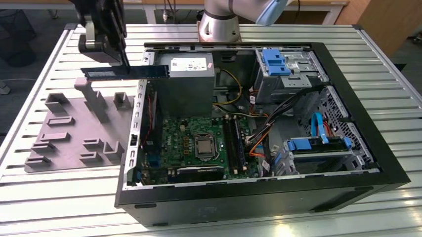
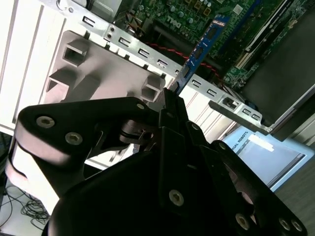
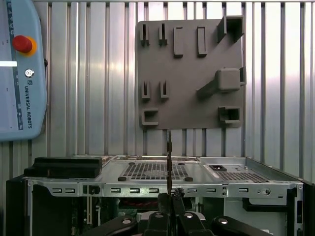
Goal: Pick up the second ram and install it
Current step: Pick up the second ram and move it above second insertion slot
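fingers (image 1: pixel 123 58): clamped on ram (image 1: pixel 125 72) | ram: level, long axis across exterior view | slots (image 1: pixel 234 143): lower, toward exterior view's right, seemingly crosswise to ram

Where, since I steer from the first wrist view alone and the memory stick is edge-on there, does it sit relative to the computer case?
Observer: In the exterior view the gripper holds the memory stick level, above the computer case at its edge on the exterior view's left.
Operator: Is it over the slots?
Observer: No. The black slots lie further toward the exterior view's right, down on the green board.
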`<control>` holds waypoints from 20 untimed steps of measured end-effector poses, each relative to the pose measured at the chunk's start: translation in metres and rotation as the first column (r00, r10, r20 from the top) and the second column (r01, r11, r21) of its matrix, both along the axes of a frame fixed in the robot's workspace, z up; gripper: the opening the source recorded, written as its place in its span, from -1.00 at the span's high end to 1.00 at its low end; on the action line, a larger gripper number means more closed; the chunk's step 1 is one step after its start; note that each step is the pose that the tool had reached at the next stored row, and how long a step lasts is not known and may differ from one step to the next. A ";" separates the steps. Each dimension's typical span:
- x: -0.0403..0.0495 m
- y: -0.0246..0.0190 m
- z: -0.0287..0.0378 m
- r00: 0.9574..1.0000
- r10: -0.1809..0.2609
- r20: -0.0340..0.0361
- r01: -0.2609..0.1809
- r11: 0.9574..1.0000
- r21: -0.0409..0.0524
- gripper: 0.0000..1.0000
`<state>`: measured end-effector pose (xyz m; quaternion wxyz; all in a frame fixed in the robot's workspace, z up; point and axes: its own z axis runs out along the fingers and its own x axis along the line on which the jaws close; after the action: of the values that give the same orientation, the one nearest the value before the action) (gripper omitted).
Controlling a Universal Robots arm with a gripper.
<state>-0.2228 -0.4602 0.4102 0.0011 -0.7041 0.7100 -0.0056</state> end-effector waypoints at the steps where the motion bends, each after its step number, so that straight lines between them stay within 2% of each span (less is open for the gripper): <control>1: 0.0014 0.0000 0.0000 1.000 0.000 0.000 0.000 1.000 0.000 0.72; 14: 0.0156 0.0000 0.0000 1.000 0.000 0.000 0.000 1.000 0.000 0.72; 20: 0.0269 0.0000 -0.0001 1.000 0.000 0.000 0.000 1.000 0.000 0.72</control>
<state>-0.1959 -0.4602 0.4101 0.0011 -0.7042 0.7100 -0.0056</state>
